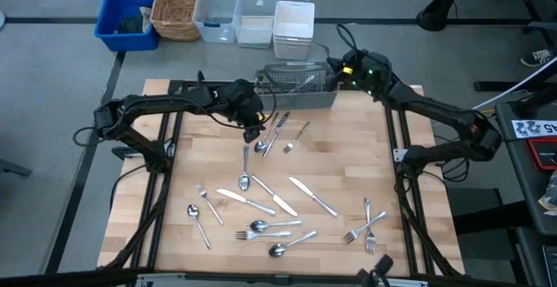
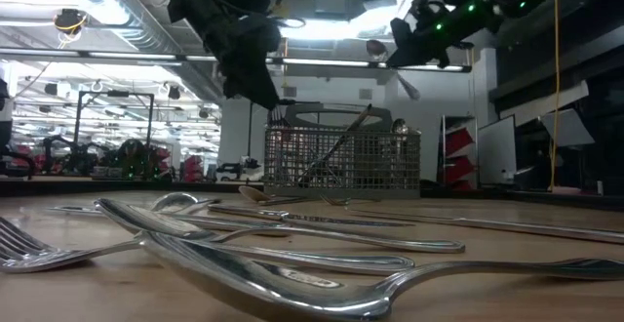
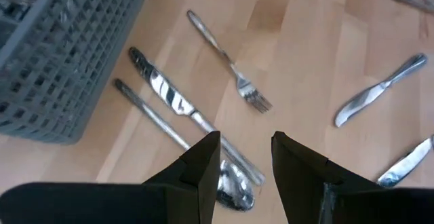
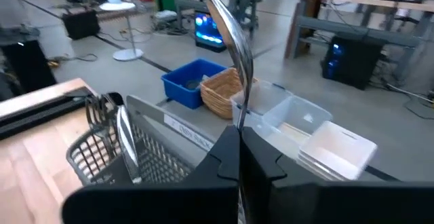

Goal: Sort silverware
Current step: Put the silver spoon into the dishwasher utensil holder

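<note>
- Right wrist view: right gripper clenched on a spoon, bowl up, by the mesh basket, likely for dropping in.
- Left gripper fingers apart, empty, hovering over a spoon and knife beside the basket, probably the next pick.
- Remaining silverware lies scattered on the table, unsorted.

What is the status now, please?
Left pincer open above spoon. Right pincer shut on piece of silverware over basket. Nothing blocking.

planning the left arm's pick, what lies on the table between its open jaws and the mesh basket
In the left wrist view, a knife and a spoon lie side by side between the left gripper and the basket.
</note>
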Robot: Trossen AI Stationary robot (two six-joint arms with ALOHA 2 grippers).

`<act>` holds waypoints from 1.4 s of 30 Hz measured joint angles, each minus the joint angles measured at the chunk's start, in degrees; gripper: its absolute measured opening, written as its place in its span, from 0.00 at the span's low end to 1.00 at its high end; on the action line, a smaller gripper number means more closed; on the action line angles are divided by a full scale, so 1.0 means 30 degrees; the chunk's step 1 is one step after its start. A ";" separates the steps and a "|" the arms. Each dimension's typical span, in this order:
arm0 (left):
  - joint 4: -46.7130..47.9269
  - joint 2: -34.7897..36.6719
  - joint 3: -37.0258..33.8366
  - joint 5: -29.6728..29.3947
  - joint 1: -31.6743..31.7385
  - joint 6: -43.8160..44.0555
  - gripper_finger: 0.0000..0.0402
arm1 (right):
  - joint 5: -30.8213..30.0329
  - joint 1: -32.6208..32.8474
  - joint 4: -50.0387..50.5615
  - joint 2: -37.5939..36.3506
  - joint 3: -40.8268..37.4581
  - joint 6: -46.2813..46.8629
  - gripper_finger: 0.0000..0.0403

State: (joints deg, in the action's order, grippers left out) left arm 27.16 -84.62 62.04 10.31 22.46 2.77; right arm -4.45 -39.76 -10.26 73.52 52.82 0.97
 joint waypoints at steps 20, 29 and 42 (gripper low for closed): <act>0.0138 0.0000 -0.0006 -0.0408 -0.0373 0.1583 0.30 | 0.1380 -0.0804 -0.7346 0.2961 -0.5020 -0.0390 0.01; 0.0153 0.0000 -0.0001 -0.0401 -0.0373 0.1757 0.30 | 0.0627 -0.1016 -0.9159 0.2958 -0.6951 0.0066 0.02; 0.6675 0.0000 0.0001 0.0038 -0.0738 0.7006 0.30 | 0.0481 -0.1006 -0.7927 0.2958 -0.6965 0.0007 0.14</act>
State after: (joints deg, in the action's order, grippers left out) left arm 47.18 -84.62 62.04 10.42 20.25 23.79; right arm -3.01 -42.78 -34.04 82.39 31.92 0.99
